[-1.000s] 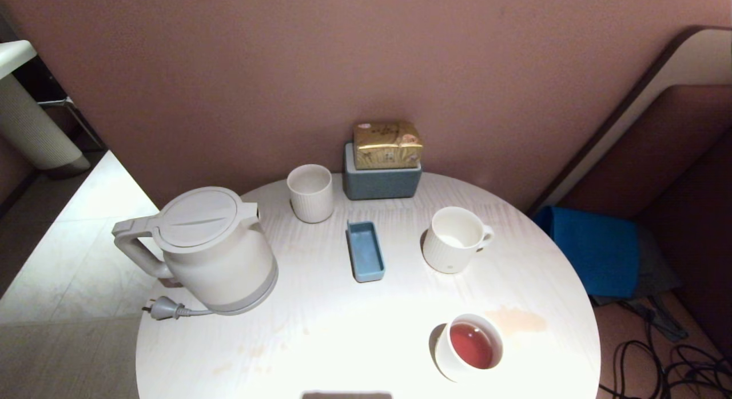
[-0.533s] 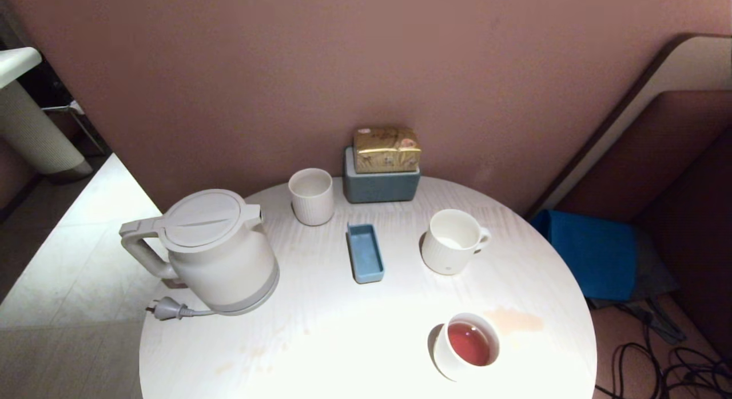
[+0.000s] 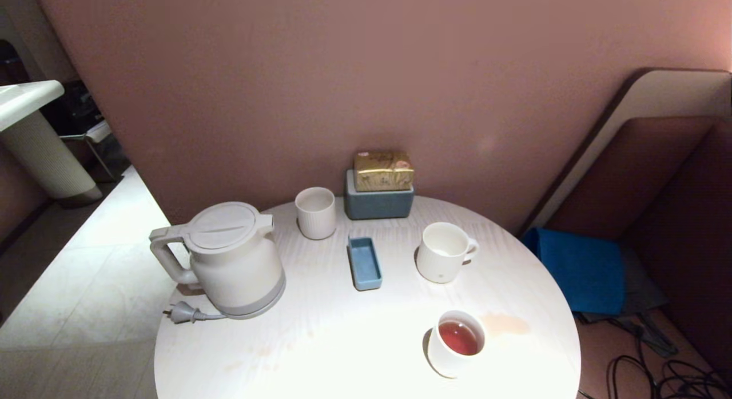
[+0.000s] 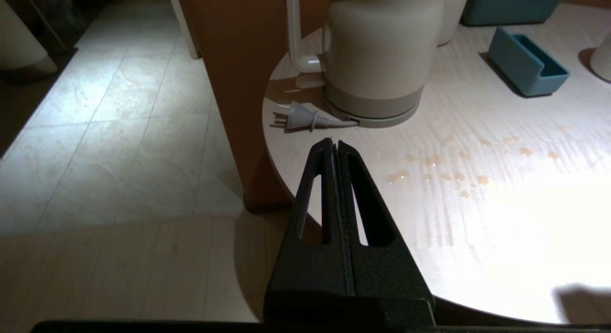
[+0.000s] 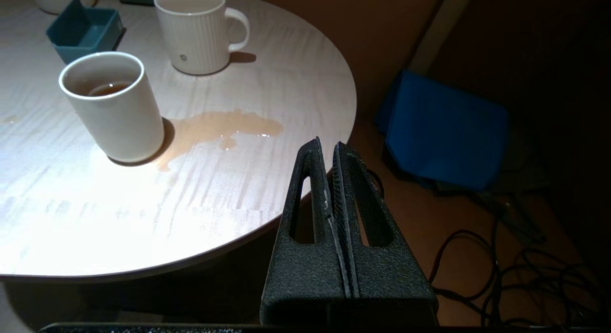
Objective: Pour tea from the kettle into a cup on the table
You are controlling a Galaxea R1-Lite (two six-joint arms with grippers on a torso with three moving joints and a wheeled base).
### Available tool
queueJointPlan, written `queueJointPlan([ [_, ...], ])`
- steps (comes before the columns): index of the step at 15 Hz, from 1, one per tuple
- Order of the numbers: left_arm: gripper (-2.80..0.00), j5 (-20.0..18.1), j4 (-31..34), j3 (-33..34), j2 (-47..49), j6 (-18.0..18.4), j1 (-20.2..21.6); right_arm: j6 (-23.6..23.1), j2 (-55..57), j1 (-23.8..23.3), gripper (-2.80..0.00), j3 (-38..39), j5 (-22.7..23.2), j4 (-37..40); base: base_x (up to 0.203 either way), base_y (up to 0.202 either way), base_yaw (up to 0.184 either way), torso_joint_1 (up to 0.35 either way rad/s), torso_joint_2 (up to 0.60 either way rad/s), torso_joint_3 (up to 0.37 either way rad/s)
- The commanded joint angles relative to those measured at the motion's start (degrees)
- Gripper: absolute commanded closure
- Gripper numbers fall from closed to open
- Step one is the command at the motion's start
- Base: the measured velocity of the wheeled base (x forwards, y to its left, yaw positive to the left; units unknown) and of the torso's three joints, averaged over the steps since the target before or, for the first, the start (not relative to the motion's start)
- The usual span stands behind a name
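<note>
While both grippers, left gripper (image 4: 334, 144) and right gripper (image 5: 325, 143), sit pinched closed and empty, the kettle (image 3: 234, 259) stands beyond the left fingertips; probably heavy, it could slosh past the cup (image 3: 441, 252).

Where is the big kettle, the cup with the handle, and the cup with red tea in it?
kettle (image 3: 234, 267), head view, on its cream body.
cup (image 3: 437, 262), head view, on its ribbed side.
smooth cup with tea (image 3: 443, 359), head view, on its white outer wall.
</note>
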Motion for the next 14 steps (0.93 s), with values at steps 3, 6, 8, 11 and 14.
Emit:
queueJointPlan([
  [3, 0.0, 0.0, -0.1, 0.0, 0.0, 0.0, 0.0, -0.1, 0.1, 0.0, 0.0, 0.0, 0.1, 0.0, 0.0, 0.0, 0.0, 0.002, 0.0, 0.202],
  [6, 0.0, 0.0, 0.0, 0.0, 0.0, 0.0, 0.0, 0.0, 0.1, 0.0, 0.0, 0.0, 0.0, 0.0, 0.0, 0.0, 0.0, 0.006, 0.01, 0.203],
  [8, 0.0, 0.0, 0.0, 0.0, 0.0, 0.0, 0.0, -0.1, 0.1, 0.0, 0.0, 0.0, 0.0, 0.0, 0.0, 0.0, 0.0, -0.001, 0.0, 0.202],
  [11, 0.0, 0.0, 0.0, 0.0, 0.0, -0.1, 0.0, -0.1, 0.1, 0.0, 0.0, 0.0, 0.0, 0.0, 0.0, 0.0, 0.0, 0.003, 0.0, 0.193],
  [14, 0.0, 0.0, -0.1, 0.0, 0.0, -0.1, 0.0, 0.0, 0.1, 0.1, 0.0, 0.0, 0.0, 0.0, 0.0, 0.0, 0.0, 0.003, 0.0, 0.046],
])
